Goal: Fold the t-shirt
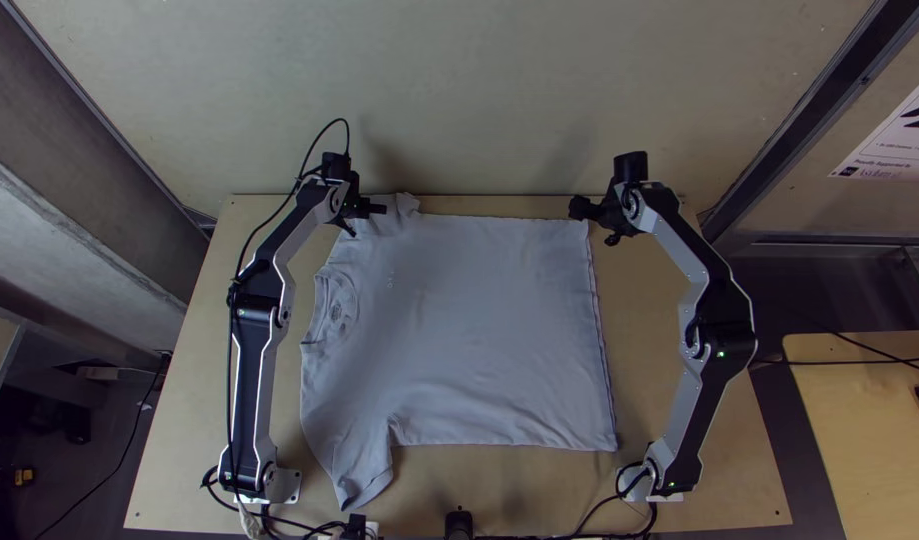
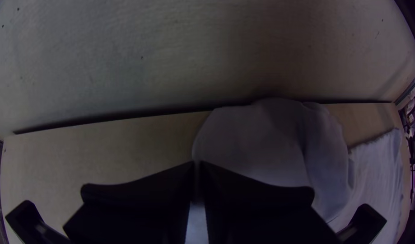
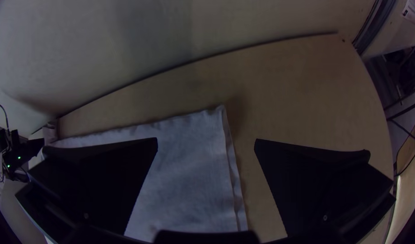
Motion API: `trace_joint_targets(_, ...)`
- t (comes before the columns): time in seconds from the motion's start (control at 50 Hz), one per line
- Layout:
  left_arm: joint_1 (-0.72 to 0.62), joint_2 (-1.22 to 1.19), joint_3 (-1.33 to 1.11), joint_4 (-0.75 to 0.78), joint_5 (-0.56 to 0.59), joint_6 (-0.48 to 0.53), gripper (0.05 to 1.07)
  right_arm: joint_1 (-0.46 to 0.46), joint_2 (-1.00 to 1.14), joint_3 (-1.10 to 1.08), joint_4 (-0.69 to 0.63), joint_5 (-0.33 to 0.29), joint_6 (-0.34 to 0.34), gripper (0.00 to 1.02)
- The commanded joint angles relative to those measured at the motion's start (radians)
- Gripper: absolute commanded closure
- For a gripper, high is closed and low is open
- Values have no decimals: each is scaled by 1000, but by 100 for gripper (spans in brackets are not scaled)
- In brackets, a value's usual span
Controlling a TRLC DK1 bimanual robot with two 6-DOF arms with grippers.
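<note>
Shirt (image 1: 469,330) was laid out nearly flat on the wooden surface (image 1: 539,490), between the two arms, collar (image 1: 336,310) turned to the left arm's side, hem (image 1: 598,340) to the right arm's side. Fold count: none made, so the task was judged barely begun; both sleeves, the body and the final halving were all left to be done. Near sleeve (image 1: 364,470) was spread out toward the near edge; far sleeve (image 1: 404,208) was rumpled up at the far edge. Left pincer (image 2: 198,165) was brought together at that sleeve, with cloth apparently clamped in it. Right pincer (image 3: 206,140) was held wide apart over the far hem corner (image 3: 218,115), nothing gripped; a grasp there was probably called for next, then the far side could be carried over toward the near one. Material was judged thin, soft, pale grey-blue knit, matt, with shallow wrinkles across the body. Two layers were seen slightly offset along the hem, so only one might be caught. Body outline was roughly square, the collar rounded and ribbed
</note>
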Motion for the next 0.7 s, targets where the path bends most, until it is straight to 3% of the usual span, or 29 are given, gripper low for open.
trace_joint_targets(0.0,29,38,-10,-78,14,-33,105,5,47,41,-23,-4,34,4)
trace_joint_targets(0.68,21,-51,-19,-149,35,-77,105,2,323,334,-118,-3,63,7)
